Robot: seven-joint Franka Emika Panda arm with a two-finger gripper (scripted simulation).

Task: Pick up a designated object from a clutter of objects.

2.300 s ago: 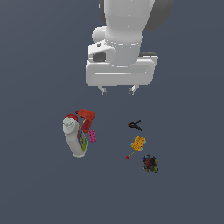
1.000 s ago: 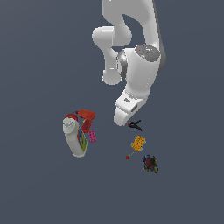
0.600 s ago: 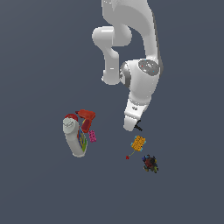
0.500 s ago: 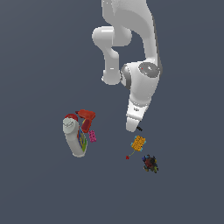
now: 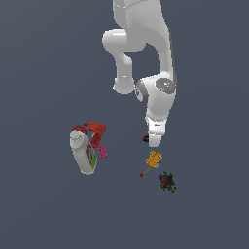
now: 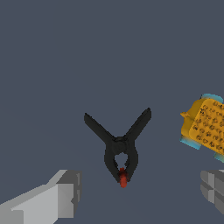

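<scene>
since the earliest frame the arm has swung down from high over the scene and now leans low over the black clamp [image 6: 119, 146], its wrist covering the spot where the clamp showed in the open before; in the last half second it has shifted a little and turned.

nearest the wrist camera, the gripper [image 6: 140, 194] stands with its jaws spread wide, one grey finger [image 6: 52, 199] at one edge of the frame and the other finger [image 6: 213, 188] at the opposite edge, neither touching anything. the black clamp lies on the dark floor [image 6: 87, 52] between and just beyond the fingers, its two pointed handles spread in a v away from the camera and its small red tip [image 6: 123, 178] pointing back toward the gripper. just beside it, apart from it, sits the orange waffle block [image 6: 205, 124] with pale blue edges.

in the exterior view the clamp is almost wholly hidden under the gripper [image 5: 153, 141]; only a dark speck with a red tip [image 5: 144, 139] shows at the hand's edge. the orange waffle block [image 5: 154, 159] lies just below the hand, a tiny red bit [image 5: 141, 175] near it, and the dark multicoloured lump [image 5: 167, 182] a little further on. well apart, toward the exterior view's left, are the white bottle [image 5: 82, 154] with its red cap [image 5: 78, 131], the red drill [image 5: 97, 133] touching it, and the pink block [image 5: 103, 151] beside them.
</scene>
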